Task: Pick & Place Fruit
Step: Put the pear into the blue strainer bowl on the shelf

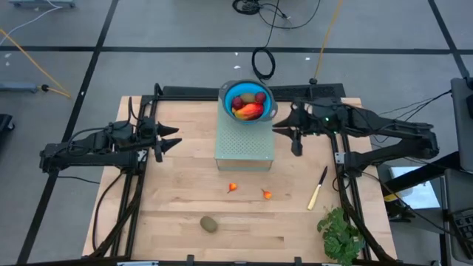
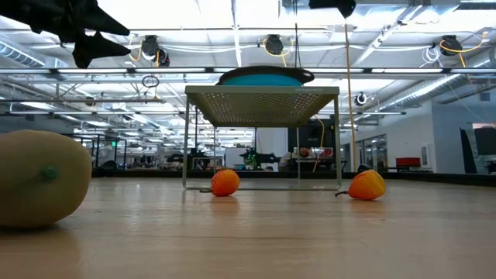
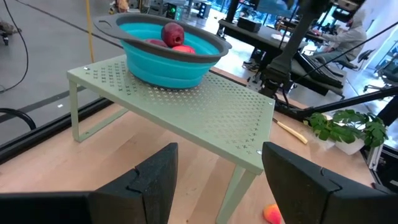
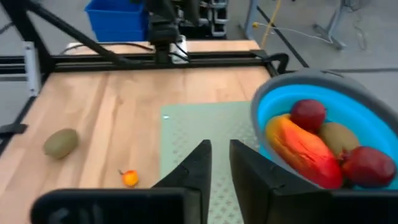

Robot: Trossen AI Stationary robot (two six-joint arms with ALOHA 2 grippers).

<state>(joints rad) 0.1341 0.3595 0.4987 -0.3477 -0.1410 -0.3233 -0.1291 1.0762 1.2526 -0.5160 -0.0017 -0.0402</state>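
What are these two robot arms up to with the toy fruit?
They're sorting toy fruit into a blue bowl on a green rack. The right gripper hangs beside the bowl, fingers nearly closed, holding nothing. The left gripper waits open. Two small orange pieces and a brownish-green oval remain on the table.

Lighting even and bright overall, no hard shadows on the table (image 1: 185,192) in the high view; only a soft shade under the green rack (image 1: 244,144) at frame centre. Low view: ceiling light strips (image 2: 387,46) across the upper half glare white, background w/ haze. The brownish oval fruit (image 2: 39,178) at far left is close to the lens, soft, out of focus, and cut by the edge. Left wrist view: fingers (image 3: 155,180) at the bottom dark, slightly blurred; room at upper right washed out. Right wrist view soft throughout, bowl (image 4: 336,99) at right edge curved by lens distortion.
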